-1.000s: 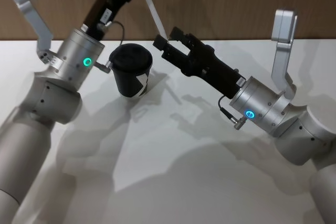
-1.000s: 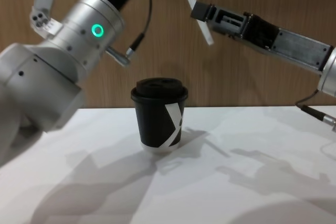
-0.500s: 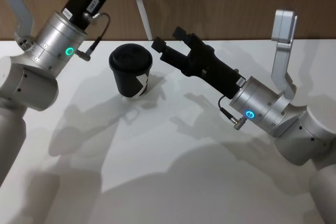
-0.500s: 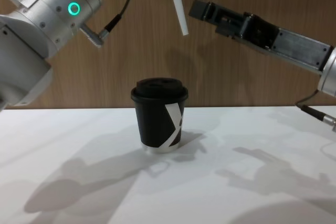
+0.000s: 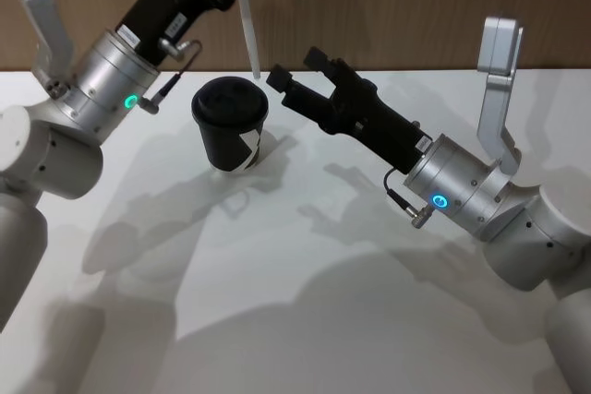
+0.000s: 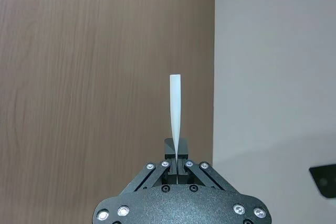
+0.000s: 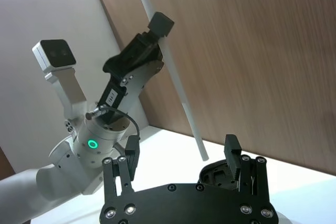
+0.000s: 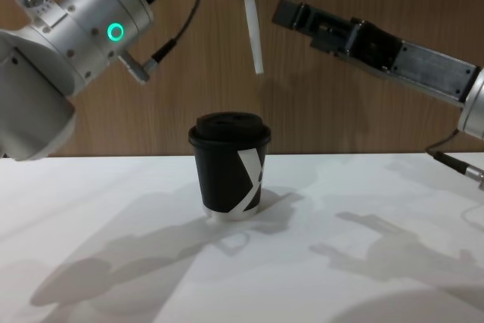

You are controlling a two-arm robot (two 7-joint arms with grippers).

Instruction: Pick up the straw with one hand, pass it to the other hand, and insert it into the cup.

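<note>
Now the straw (image 8: pixel 252 20) belongs to the left hand (image 6: pixel 177 157) alone. Its two fingers are clamped together on the upper part, and most of the length hangs free below them. A second ago the straw leaned over with its lower end right at the fingertips of the right hand (image 5: pixel 294 68). Half a second ago it had already pulled clear and stood straighter. Since then the left arm has brought it lower and closer to the cup (image 8: pixel 229 168).

In the chest view the straw is nearly upright. Its lower tip hangs in the air above the right side of the lid, with a plain gap between them. From the head view the tip sits just over the far edge of the lid, so it is near the cup but not touching it.

The right hand has only opened wider over the same second. It is stretched out above the desk (image 5: pixel 305 320) just to the right of the cup, with its fingers apart and nothing between them.

The cup stands upright on the desk between the two arms, its lid on.

By this reading the handover is finished and only the insertion is left. The remaining work looks like lining the tip up with the opening in the lid, which I cannot make out from here, and then pushing straight down. With the grip so high, the free end could wander or skid off the lid and nudge the light cup.
</note>
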